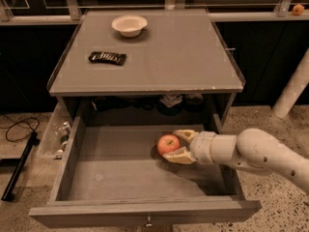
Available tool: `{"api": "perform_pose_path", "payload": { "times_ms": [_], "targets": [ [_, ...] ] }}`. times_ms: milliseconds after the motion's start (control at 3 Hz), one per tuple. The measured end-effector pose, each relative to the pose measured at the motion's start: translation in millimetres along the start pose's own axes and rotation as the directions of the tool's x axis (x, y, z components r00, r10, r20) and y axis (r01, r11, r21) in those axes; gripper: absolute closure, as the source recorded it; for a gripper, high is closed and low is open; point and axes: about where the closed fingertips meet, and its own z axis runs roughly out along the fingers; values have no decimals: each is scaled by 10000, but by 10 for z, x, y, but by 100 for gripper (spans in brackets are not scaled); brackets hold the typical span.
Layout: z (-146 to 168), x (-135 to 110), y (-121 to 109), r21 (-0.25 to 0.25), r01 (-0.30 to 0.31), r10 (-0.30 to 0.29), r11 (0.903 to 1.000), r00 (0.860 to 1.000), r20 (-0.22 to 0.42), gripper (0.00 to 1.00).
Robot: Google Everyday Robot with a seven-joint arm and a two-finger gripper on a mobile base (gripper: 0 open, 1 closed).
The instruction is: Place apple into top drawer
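Observation:
The apple (168,144) is round and red-orange, held between the two pale fingers of my gripper (177,145). My gripper is shut on it, reaching in from the right, low inside the open top drawer (72,163). The drawer is a wide grey box pulled fully out below the cabinet, with a small metal knob (148,222) on its front panel. The apple sits at the right-middle of the drawer, close to its floor; I cannot tell if it touches.
The grey cabinet top (183,57) carries a white bowl (129,25) and a dark snack bar (107,57). A small orange fruit (298,8) lies on the far right ledge. A white post (293,88) stands at right. Cables (17,127) lie at left.

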Motion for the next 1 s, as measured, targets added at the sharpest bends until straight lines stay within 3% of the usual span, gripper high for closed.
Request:
{"api": "perform_pose_path", "payload": {
  "times_ms": [667, 1000],
  "targets": [
    [201, 254, 7, 190, 292, -289, 9994, 9995, -158, 100],
    [201, 254, 7, 189, 292, -289, 9994, 9995, -158, 81]
  ]
}}
